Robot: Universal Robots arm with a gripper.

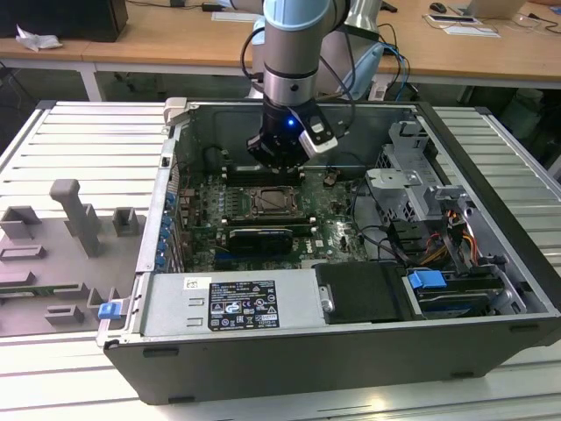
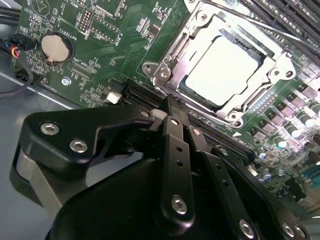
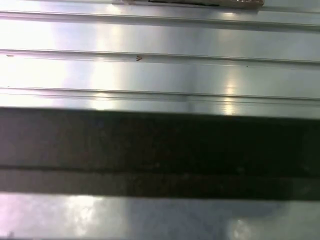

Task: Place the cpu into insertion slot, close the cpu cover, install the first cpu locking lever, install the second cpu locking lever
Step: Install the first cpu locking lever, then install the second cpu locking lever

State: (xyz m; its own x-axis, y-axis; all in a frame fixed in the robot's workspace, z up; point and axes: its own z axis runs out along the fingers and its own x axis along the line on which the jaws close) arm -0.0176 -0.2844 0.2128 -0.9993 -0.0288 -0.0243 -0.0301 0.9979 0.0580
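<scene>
1. Hanging over the open computer case (image 1: 368,351) in the exterior view, the gripper (image 1: 279,156) sits just above the motherboard (image 1: 263,210), close to the socket area.
2. In the second wrist view the gripper (image 2: 172,107) has its black fingers (image 2: 175,150) pressed together, clenched on nothing, their tips just beside the socket's near corner.
3. The cpu (image 2: 222,67), pale silver, lies flat inside the insertion slot (image 2: 165,70).
4. The cpu cover (image 2: 265,75) is down around the chip, its window framing the metal top.
5. A thin lever rod (image 2: 270,25) runs along the far side of the socket; whether it is latched cannot be told.
6. A coin battery (image 2: 54,47) sits on the green board, well apart from the socket.
7. Writing: a white label (image 1: 241,304) lies on the power supply; its print is too small to make out.
</scene>
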